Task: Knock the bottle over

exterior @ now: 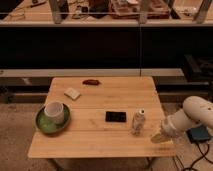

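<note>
— While the bottle (138,122) stands upright on the tabletop (100,145), toward its front right part, where does the claw (161,136) sit?
— Low over the right edge, just beside the bottle on its right, and apart from it as far as I can see.
— How should the push go?
— I would sweep sideways to the left and strike high, near the white cap, so it tips rather than slides. The dark flat object (115,116) lies just left of it, so a short, brisk stroke seems best.
— Is the claw wide or narrow?
— I cannot tell. It seems to hold nothing, and I see no contact with the bottle.
</note>
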`<action>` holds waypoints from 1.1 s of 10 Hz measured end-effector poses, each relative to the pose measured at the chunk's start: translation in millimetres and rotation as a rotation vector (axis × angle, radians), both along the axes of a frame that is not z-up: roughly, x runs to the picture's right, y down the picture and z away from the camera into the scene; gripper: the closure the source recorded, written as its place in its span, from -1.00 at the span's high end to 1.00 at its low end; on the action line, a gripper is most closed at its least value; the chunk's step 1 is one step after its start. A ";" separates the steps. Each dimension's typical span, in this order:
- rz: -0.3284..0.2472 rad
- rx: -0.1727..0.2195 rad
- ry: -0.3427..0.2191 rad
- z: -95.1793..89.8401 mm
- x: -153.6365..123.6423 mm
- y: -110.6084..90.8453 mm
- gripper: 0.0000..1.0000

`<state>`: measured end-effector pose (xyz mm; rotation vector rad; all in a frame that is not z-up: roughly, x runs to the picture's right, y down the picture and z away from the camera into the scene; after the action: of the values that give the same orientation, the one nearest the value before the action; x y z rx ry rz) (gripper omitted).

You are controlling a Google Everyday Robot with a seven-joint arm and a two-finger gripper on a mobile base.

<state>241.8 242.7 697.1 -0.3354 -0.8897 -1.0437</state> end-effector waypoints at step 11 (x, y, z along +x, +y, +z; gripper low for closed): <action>-0.019 -0.071 -0.029 28.0 2.5 21.9 -0.46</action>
<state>244.3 264.6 725.0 -0.3899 -0.9534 -1.0384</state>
